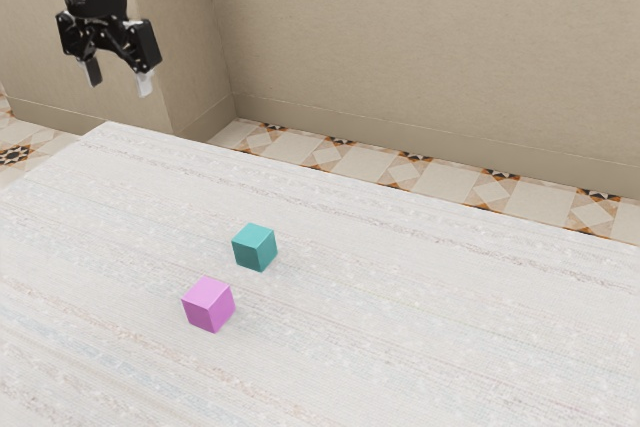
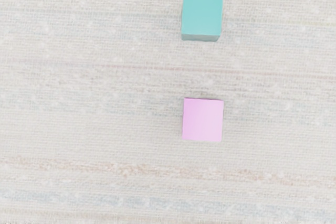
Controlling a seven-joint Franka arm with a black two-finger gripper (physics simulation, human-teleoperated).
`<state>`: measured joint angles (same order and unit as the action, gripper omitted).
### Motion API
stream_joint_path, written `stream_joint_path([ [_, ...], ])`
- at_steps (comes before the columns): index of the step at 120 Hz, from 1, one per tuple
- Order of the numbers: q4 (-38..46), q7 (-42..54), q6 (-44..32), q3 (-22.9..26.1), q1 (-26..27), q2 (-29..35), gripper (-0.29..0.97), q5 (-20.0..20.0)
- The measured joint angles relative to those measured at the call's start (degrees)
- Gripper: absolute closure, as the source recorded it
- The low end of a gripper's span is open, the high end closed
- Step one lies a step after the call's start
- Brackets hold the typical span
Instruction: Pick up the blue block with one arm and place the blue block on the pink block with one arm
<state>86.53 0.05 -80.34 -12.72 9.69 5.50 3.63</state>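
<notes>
The gripper hangs high above the table, fingers spread and empty, well apart from the blue block and pink block.

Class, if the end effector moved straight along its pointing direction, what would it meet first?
Probably bare table, beside the pink block; the end effector points down, though depth is unclear.

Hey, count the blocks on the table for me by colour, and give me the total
Blue block: 1
Pink block: 1
Total: 2 blocks
</notes>
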Motion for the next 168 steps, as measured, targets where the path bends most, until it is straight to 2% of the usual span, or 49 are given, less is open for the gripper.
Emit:
stream_joint_path([
  [42,-0.7,1.13,2.9,-0.23,-1.4,-1.32,0.0,-1.86],
  [54,-13.09,1.21,6.21,0.36,-1.34,-2.81,0.0,-2.0],
  [65,-18.67,1.27,8.96,0.64,-0.23,-3.81,0.0,-2.46],
  [93,-20.47,0.94,11.58,0.5,3.42,-6.42,0.0,-3.03],
  [110,-20.2,0.73,10.5,1.09,4.1,-8.06,0.0,-3.2],
  [123,-10.06,0.58,4.34,4.54,1.05,-6.68,0.0,-3.29],
  [141,6.69,0.43,-7.17,5.83,-0.36,-5.91,0.0,-1.88],
  [152,12.53,0.44,-13.81,6.65,-1.35,-5.78,0.0,-1.46],
  [168,25.38,0.78,-25.66,7.4,-2.37,-4.69,0.0,-1.3],
])
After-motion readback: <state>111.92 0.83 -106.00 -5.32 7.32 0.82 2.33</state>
